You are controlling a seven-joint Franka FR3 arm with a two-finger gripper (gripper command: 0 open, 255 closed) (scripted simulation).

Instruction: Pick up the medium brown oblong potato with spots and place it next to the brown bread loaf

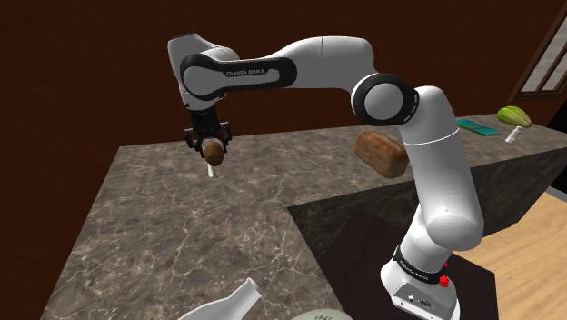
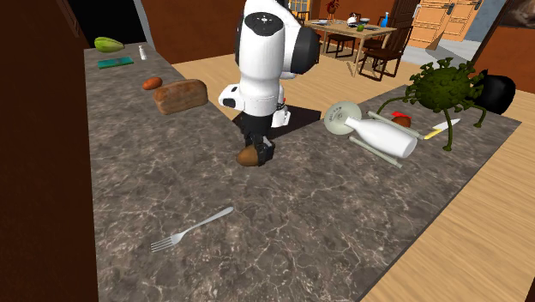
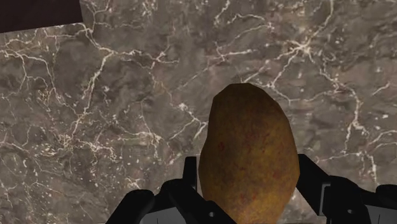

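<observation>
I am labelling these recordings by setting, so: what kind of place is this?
Probably a home kitchen beside a dining area: a marbled countertop carrying a bread loaf and a fork, the gripper clasping a potato above it, and a dining table with chairs behind.

Our shoulder view looks over the surface (image 1: 182,227) from behind the arm (image 1: 318,59); the second exterior view faces it, sharing the bread loaf (image 1: 381,153); the wrist view looks down closely.
</observation>
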